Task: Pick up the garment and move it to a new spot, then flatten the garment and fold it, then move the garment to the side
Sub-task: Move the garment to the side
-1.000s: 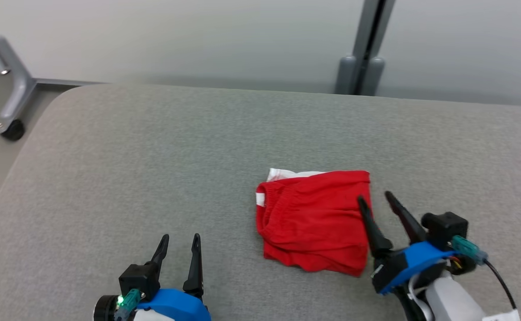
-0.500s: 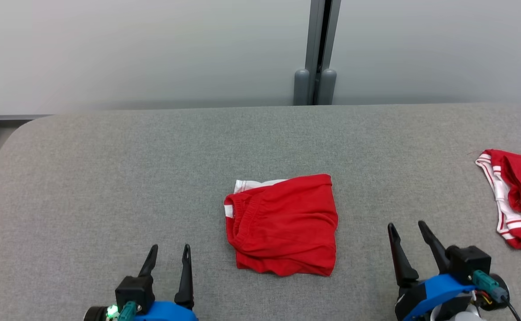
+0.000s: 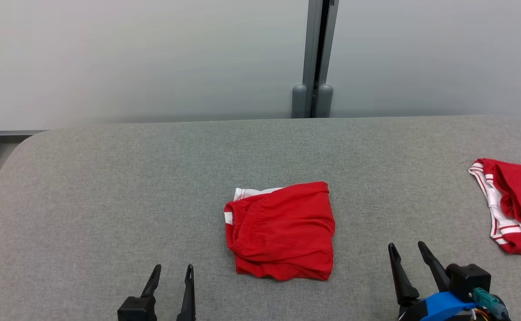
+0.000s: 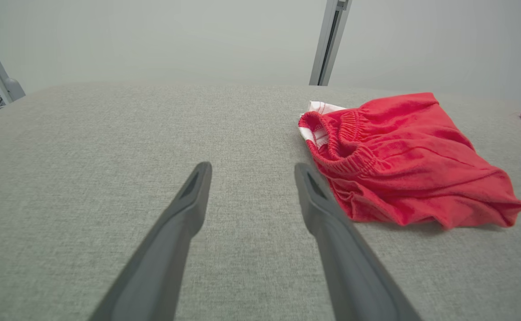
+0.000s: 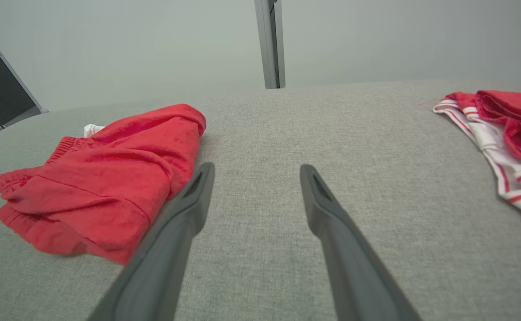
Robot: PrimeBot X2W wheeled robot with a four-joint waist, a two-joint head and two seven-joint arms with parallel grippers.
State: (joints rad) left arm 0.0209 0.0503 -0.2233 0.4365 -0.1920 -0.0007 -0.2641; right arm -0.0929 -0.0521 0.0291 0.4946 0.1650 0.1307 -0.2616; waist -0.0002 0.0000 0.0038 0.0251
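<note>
Nearest, at the lower edge of the head view, the left gripper [image 3: 174, 267] and the right gripper [image 3: 406, 245] point away from the robot. Each has its two dark fingers spread apart with nothing between them, so both are released. The fingertips hover above the surface and touch no cloth.

Beneath both grippers extends the grey padded surface [image 3: 109, 187], which has a rounded corner at the robot's far left.

Just beyond the grippers and between them, near the middle of the surface, lie the red shorts [image 3: 283, 232]. They are folded into a compact, roughly square bundle and lie apart from either gripper. The elastic waistband [image 3: 242, 223] faces the robot's left, and a strip of white trim [image 3: 254, 193] shows at the far left corner of the bundle. The left wrist view places the shorts ahead and to the right of its fingers. The right wrist view places them ahead and to the left.

Farther off to the robot's right, well apart from the shorts, a red-and-white garment [image 3: 510, 205] lies folded, cut by the frame edge, with its striped hem turned toward the shorts.

Beyond the far edge of the surface stands a pale wall [image 3: 153, 58], divided by an upright grey post [image 3: 316, 58].
</note>
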